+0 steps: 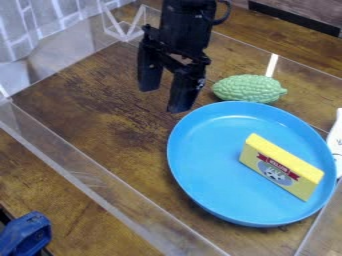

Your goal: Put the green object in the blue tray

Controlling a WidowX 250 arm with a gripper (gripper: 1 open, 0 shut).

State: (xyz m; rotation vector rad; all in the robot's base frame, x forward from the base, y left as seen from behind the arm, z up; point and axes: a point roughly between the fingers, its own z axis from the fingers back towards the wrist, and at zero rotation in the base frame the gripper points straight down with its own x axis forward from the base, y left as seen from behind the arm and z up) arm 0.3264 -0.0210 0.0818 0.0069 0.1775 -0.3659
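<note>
In the camera view, your gripper point(167, 90) hangs over the wooden table point(94, 115), its two dark fingers spread apart, released, with nothing between them that you can see. The green object point(249, 89), a pale, knobbly lump with tapered ends, lies on the table to the right of the gripper in the picture, just beside the upper rim of the blue tray point(221, 160). It is outside the tray, so your target is yet to be filled with it. Inside the tray, toward its right side, sits a yellow block point(281, 168) with a label on its side (the print is too small to read). At the lower left corner you can see a blue item point(23, 235), partly cut off.
</note>
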